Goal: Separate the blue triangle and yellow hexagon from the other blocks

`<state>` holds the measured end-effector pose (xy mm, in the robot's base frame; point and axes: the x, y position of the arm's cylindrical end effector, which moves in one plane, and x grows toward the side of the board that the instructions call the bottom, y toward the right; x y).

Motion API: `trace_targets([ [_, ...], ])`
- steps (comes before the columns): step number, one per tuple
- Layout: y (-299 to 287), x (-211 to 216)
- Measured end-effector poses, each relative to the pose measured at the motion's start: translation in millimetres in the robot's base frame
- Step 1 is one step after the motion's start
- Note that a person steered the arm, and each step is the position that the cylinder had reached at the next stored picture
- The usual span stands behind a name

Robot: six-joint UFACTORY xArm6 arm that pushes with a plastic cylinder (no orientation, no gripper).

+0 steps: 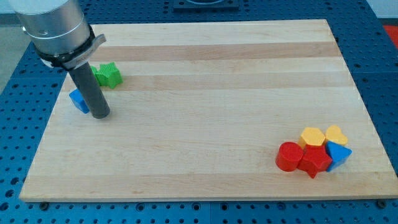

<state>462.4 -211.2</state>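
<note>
Moving at the view's left, my tip (100, 115) touches a blue block (78, 100) only. Bottom right, the blue triangle (339, 153), pointing right, and yellow hexagon (312, 136) are clustered

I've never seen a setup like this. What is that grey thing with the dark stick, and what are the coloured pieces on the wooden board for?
The grey cylinder at the view's top left is the end of a robot arm. It has no claw; it ends in a dark rod, and my tip slides over the wooden board to push blocks. Nothing is held. There is one camera, looking down at the board at a slant.

Beside the tip, on its left, lies a blue block, partly hidden by the rod, with a green block just above. Far off, at the view's bottom right, a cluster sits packed together: a red cylinder, a red star-like block, a yellow hexagon, a yellow heart and a blue triangle.
</note>
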Motion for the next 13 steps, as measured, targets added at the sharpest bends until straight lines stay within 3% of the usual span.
trace_targets([
  [2, -62.3, -3.1],
  [4, -73.2, -33.2],
  [5, -67.9, -3.5],
  [6, -9.4, 10.2],
  [7, 81.5, -14.3],
  [8, 194.1, -39.4],
  [9, 322.0, -35.7],
  [11, 517.5, 55.9],
  [12, 532.3, 115.9],
  [13, 501.0, 130.7],
])
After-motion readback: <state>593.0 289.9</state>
